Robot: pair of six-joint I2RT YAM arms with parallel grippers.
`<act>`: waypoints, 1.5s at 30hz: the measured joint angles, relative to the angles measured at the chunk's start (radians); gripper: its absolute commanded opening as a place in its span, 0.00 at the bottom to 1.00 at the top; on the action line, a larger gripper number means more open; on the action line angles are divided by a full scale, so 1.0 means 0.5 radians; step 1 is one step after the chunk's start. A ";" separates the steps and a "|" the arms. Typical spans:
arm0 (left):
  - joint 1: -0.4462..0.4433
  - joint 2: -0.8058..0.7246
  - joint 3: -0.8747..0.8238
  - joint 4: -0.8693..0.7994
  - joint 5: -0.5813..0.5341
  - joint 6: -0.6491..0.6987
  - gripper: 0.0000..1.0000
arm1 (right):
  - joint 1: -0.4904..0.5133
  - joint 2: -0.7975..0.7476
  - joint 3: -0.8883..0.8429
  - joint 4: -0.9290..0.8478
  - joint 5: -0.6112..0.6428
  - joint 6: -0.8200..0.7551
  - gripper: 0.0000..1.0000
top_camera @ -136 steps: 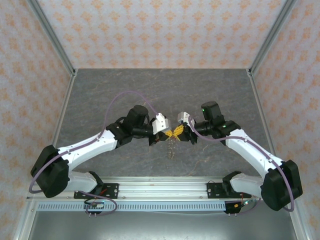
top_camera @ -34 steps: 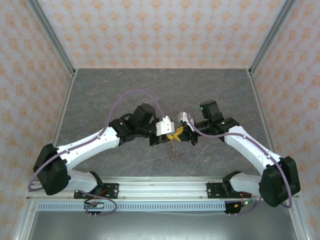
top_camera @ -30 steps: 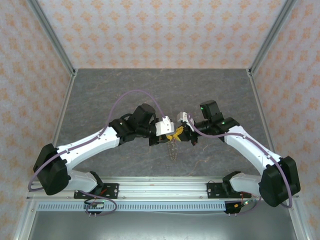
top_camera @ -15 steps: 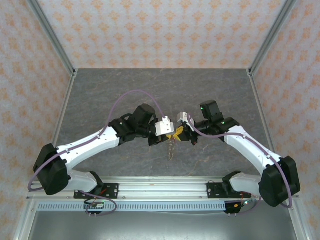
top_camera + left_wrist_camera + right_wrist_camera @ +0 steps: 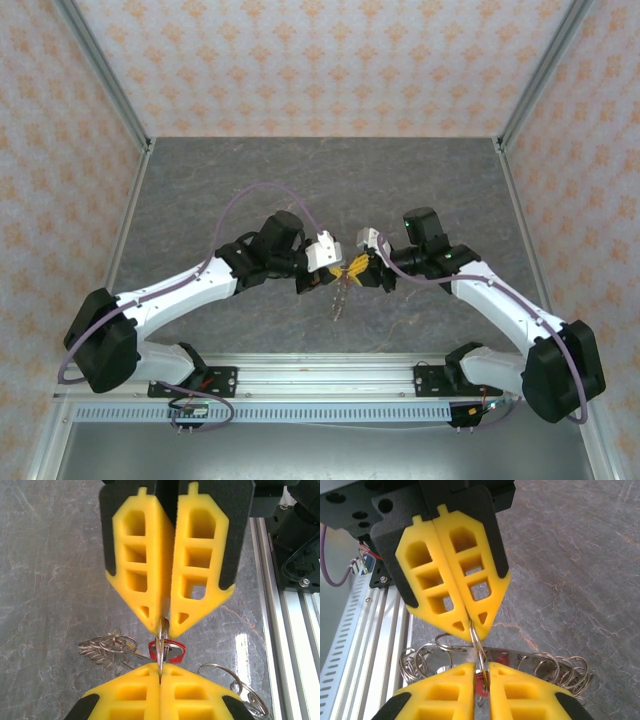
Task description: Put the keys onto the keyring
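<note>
Both grippers meet tip to tip above the middle of the table. My left gripper [image 5: 334, 277] [image 5: 160, 667] is shut on a small silver split ring [image 5: 161, 640] [image 5: 476, 640]. My right gripper [image 5: 359, 275] [image 5: 481, 667] faces it, and its fingers stand a narrow gap apart around the same ring. A key with a red head [image 5: 176, 650] [image 5: 481, 685] hangs on that ring, just behind the fingertips. The keyring [image 5: 520, 656] [image 5: 341, 300] is a flat silver band carrying several small wire rings. It dangles below the grippers.
The grey stone-patterned table [image 5: 320, 180] lies under the hanging bunch. An aluminium rail [image 5: 320, 375] [image 5: 285, 630] [image 5: 370, 630] runs along the near edge by the arm bases. Patterned walls and metal posts close in the back and both sides.
The left jaws have closed on the split ring. The right jaws have eased apart slightly. Both wrists have drifted a little toward the near edge, and the hanging rings have swung with them.
</note>
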 measured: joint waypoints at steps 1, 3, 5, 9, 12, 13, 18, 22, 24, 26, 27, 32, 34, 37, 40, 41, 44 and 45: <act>0.010 0.000 -0.010 0.027 0.018 -0.014 0.00 | 0.000 0.000 -0.013 0.025 0.001 0.014 0.11; 0.012 -0.003 -0.025 0.072 0.037 -0.031 0.00 | 0.000 0.000 -0.024 0.055 0.002 0.036 0.08; 0.012 -0.008 -0.037 0.099 0.043 -0.043 0.00 | -0.005 0.000 -0.027 0.073 0.003 0.056 0.02; 0.025 -0.011 -0.056 0.141 0.047 -0.067 0.00 | -0.008 0.000 -0.030 0.095 0.032 0.084 0.00; 0.025 -0.014 -0.085 0.193 0.043 -0.082 0.00 | -0.008 0.000 -0.031 0.095 0.056 0.096 0.00; 0.025 -0.015 -0.104 0.224 0.039 -0.091 0.00 | -0.008 -0.001 -0.033 0.094 0.062 0.101 0.00; 0.025 -0.037 -0.169 0.330 0.024 -0.136 0.00 | -0.008 -0.026 -0.071 0.104 0.108 0.190 0.00; 0.025 -0.038 -0.233 0.452 0.021 -0.190 0.00 | -0.007 -0.031 -0.077 0.105 0.143 0.322 0.00; 0.025 -0.038 -0.253 0.500 0.016 -0.215 0.00 | -0.007 -0.031 -0.079 0.111 0.156 0.400 0.00; 0.025 -0.038 -0.272 0.546 0.010 -0.240 0.00 | -0.008 -0.024 -0.079 0.122 0.162 0.490 0.00; 0.025 -0.038 -0.282 0.569 0.008 -0.249 0.00 | -0.008 -0.023 -0.079 0.126 0.165 0.526 0.00; 0.025 -0.038 -0.352 0.703 -0.022 -0.326 0.00 | -0.008 0.002 -0.085 0.160 0.166 0.749 0.00; 0.025 -0.038 -0.369 0.732 -0.028 -0.343 0.00 | -0.008 0.011 -0.089 0.172 0.166 0.804 0.00; 0.025 -0.038 -0.381 0.774 -0.037 -0.366 0.00 | -0.008 0.012 -0.092 0.185 0.175 0.894 0.00; 0.025 -0.038 -0.408 0.832 -0.054 -0.391 0.00 | -0.008 0.020 -0.095 0.203 0.198 1.019 0.00; 0.025 -0.038 -0.410 0.839 -0.062 -0.397 0.00 | -0.008 0.023 -0.095 0.208 0.204 1.060 0.00; 0.025 -0.038 -0.418 0.858 -0.080 -0.406 0.00 | -0.008 0.062 -0.095 0.224 0.206 1.170 0.00; 0.025 -0.038 -0.421 0.858 -0.081 -0.412 0.00 | -0.010 0.082 -0.095 0.223 0.204 1.196 0.00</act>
